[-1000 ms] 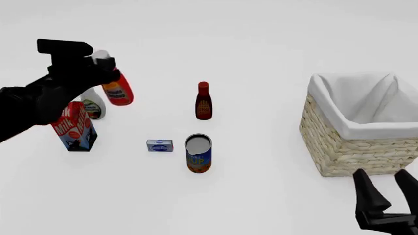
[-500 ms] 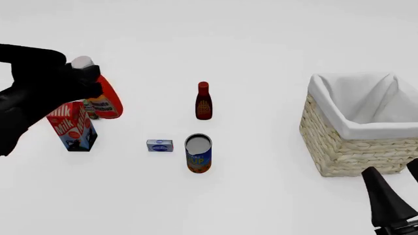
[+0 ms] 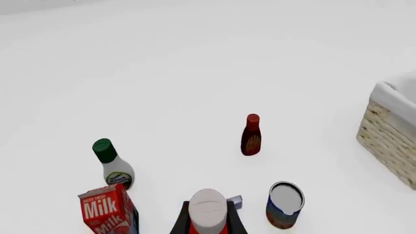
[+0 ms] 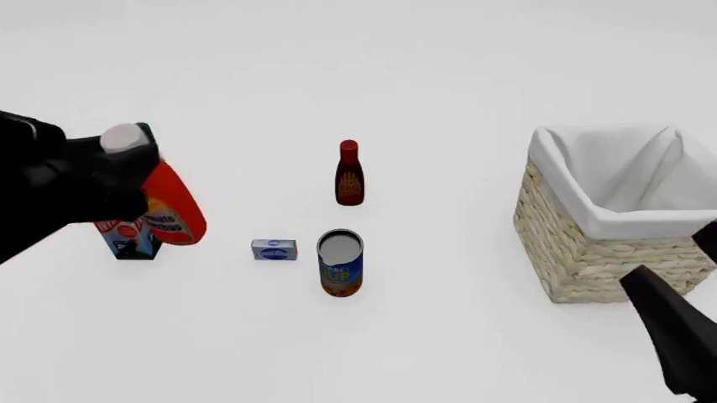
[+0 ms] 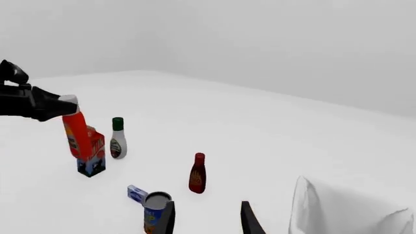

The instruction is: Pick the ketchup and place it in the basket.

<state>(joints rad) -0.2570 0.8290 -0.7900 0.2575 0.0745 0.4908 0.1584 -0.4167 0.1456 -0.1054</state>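
The ketchup (image 4: 170,208), an orange-red squeeze bottle with a white-grey cap, hangs tilted in the air in front of the milk carton at the left of the front view. My left gripper (image 4: 126,180) is shut on its upper part. In the left wrist view its cap (image 3: 207,209) sits between the dark fingers (image 3: 182,222). The basket (image 4: 583,252), wicker with white lining, stands at the far right with nothing visible inside. My right gripper (image 5: 208,217) is open with nothing between its fingers, low beside the basket's near corner; one finger (image 4: 672,332) shows in the front view.
A milk carton (image 4: 133,239) and a green-capped white bottle (image 3: 114,163) stand at the left. A dark red bottle (image 4: 348,175), a small blue box (image 4: 274,249) and an open can (image 4: 341,263) occupy the table's middle, between the ketchup and the basket.
My left gripper has carried the ketchup lower and nearer, now in front of the milk carton. My right gripper has risen a little in the bottom right corner.
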